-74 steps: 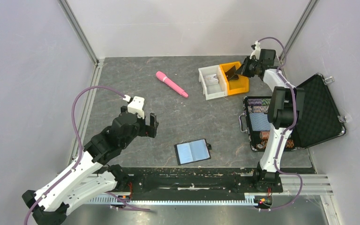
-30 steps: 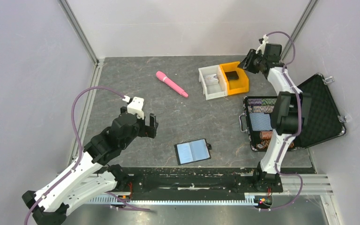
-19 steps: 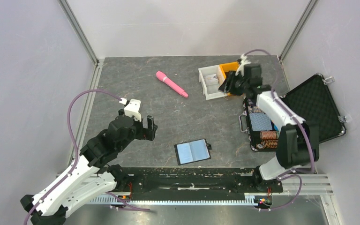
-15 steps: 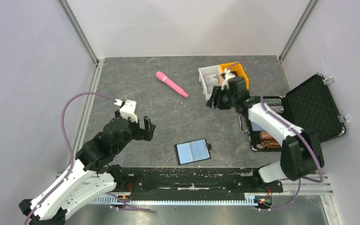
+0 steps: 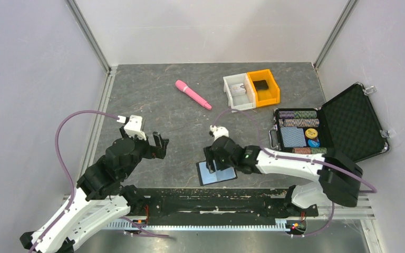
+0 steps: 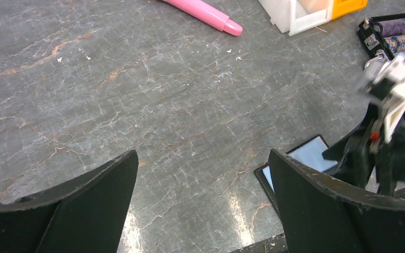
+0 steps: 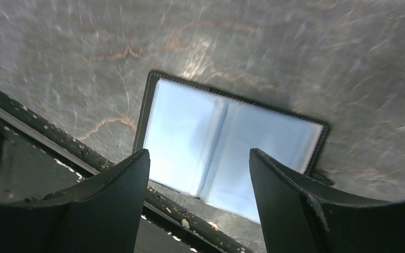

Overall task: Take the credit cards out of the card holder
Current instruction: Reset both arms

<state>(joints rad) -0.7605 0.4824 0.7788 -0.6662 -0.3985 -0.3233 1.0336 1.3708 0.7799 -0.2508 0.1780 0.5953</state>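
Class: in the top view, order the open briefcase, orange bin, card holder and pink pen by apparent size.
1. briefcase
2. orange bin and card holder: look alike, unranked
3. pink pen

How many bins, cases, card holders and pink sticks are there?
Bins: 2 (white bin, orange bin)
Case: 1
Card holder: 1
Pink stick: 1
Total: 5

Card holder point(image 5: 219, 175) at table point(image 5: 153, 89) front edge, under right pincer point(image 5: 211, 162); left pincer point(image 5: 160, 145) apart, to left.
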